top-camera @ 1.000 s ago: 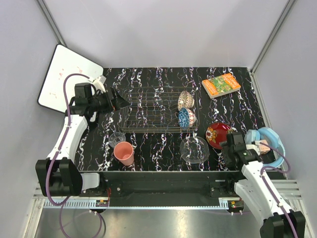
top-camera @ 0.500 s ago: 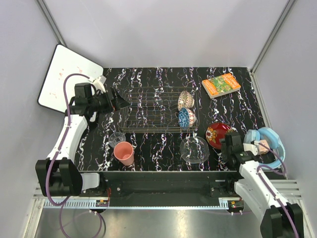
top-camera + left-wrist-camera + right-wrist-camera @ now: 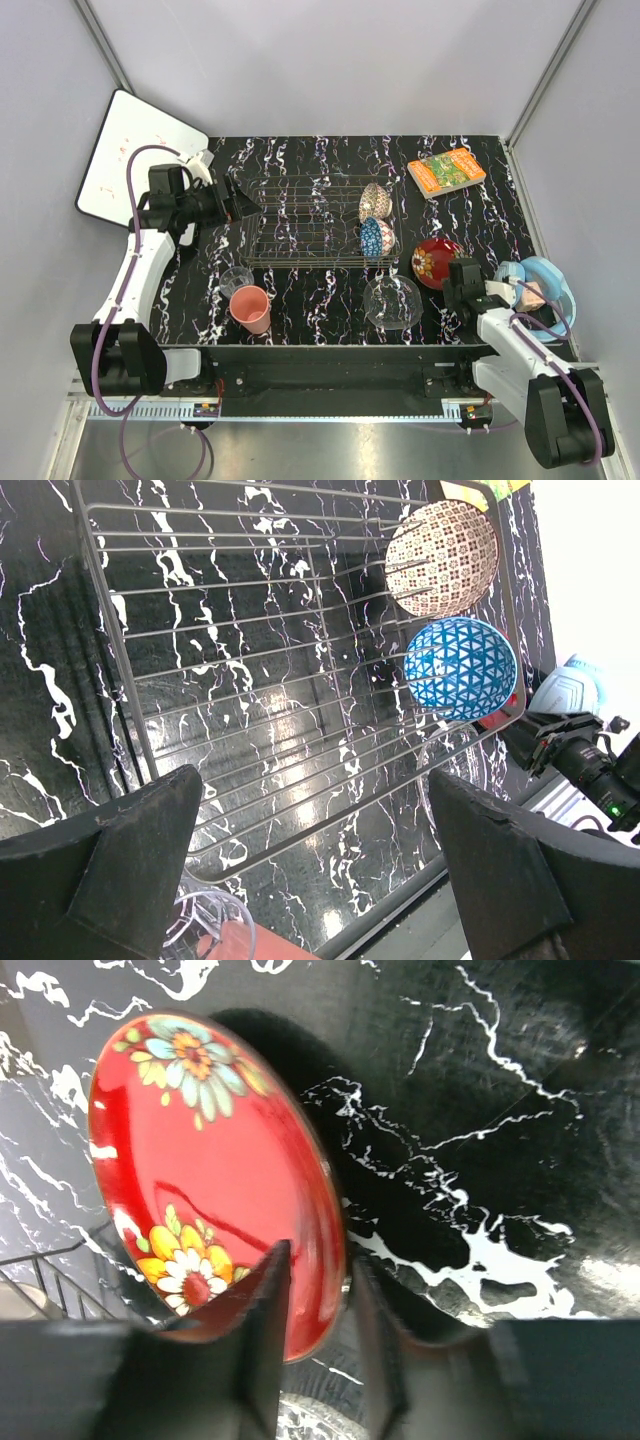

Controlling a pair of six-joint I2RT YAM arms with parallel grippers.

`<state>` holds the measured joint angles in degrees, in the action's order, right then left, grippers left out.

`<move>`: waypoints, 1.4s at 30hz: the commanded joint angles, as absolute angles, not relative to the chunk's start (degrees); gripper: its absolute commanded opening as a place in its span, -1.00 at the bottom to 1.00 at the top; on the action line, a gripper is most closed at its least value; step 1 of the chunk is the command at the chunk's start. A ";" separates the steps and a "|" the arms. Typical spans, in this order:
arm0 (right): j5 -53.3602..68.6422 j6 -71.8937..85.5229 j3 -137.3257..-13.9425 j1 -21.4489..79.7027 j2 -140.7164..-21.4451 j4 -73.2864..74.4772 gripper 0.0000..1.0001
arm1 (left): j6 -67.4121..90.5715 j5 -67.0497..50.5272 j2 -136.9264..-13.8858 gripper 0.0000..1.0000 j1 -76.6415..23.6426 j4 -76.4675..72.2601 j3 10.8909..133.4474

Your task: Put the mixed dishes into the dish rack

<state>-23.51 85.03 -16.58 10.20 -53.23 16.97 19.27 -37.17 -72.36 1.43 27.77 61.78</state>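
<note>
Top external – what sat in the dish rack (image 3: 318, 222)?

– Two bowls, both on edge at its right end: tan-red patterned bowl (image 3: 373, 201) at the back, blue patterned bowl (image 3: 377, 238) just in front of it. Left wrist cam showed the same pair propped among the wires.

– And the other dishes?

– Out on the table (image 3: 300, 155), all in front of the rack. Pink plastic cup (image 3: 250, 308) stood upright, mouth up, front left. Small clear glass (image 3: 237, 280) was just behind it. Clear glass plate (image 3: 392, 302) lay near the rack's right end, and the red flower-rimmed dish (image 3: 437, 262) sat tilted to the plate's right.

– Grippers?

– Right gripper (image 3: 318, 1265) had its jaws drawn in astride the dish's rim, one finger on the red face, the other behind. It looked like a pinch, tho the rear finger's contact was hard to see. Left gripper (image 3: 315, 810) was spread wide w/ nothing in it, over the rack's left end.

– Surface, room?

– Black marble-look top w/ white veins. Orange-green book (image 3: 446, 171) lay back right, light blue round thing (image 3: 545, 290) by the right edge, white flat board (image 3: 135, 158) past the back-left corner. Pale grey walls around.
</note>
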 commanded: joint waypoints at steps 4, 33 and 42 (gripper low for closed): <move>-25.75 85.08 -15.12 10.46 -52.21 16.00 -0.66 | 17.58 -38.58 -70.93 0.98 1.32 27.60 64.42; -30.49 51.53 -39.98 10.46 -57.65 16.61 -1.00 | 16.44 -38.67 -70.14 0.98 1.32 29.18 63.90; -33.31 35.71 -53.86 10.46 -62.21 18.28 -1.00 | 15.91 -38.49 -70.75 0.98 1.41 30.14 64.69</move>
<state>-29.30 44.77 -45.28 10.20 -60.84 22.50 16.84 -37.32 -71.66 1.43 30.57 61.91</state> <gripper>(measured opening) 0.017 0.988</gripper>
